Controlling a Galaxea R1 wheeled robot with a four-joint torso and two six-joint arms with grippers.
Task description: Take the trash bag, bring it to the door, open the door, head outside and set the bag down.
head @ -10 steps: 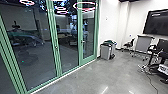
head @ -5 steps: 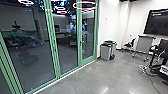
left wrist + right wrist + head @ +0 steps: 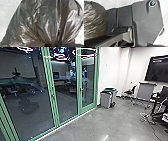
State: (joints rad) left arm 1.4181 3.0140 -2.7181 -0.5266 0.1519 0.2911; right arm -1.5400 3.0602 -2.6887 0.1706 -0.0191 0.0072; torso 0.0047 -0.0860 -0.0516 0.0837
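The big glass wall [image 3: 66, 104] has green frames, and its door [image 3: 88, 107] looks shut. If the robot turns too close, it could bump the glass. The bins [image 3: 106, 99] stand near the door, so a wide turn could knock them. The shiny bag [image 3: 47, 22] is beside the robot's base [image 3: 144, 18]. It could rub there and rip, because it is thin. I can't tell how open the left gripper is, but the bag's folds bunch up near it, so it likely has hold. If that slips, the bag drops. I can't tell how open the right gripper is or what it holds. I count one glass wall, one screen [image 3: 157, 69], maybe two bins, one bag and one door handle [image 3: 81, 89].
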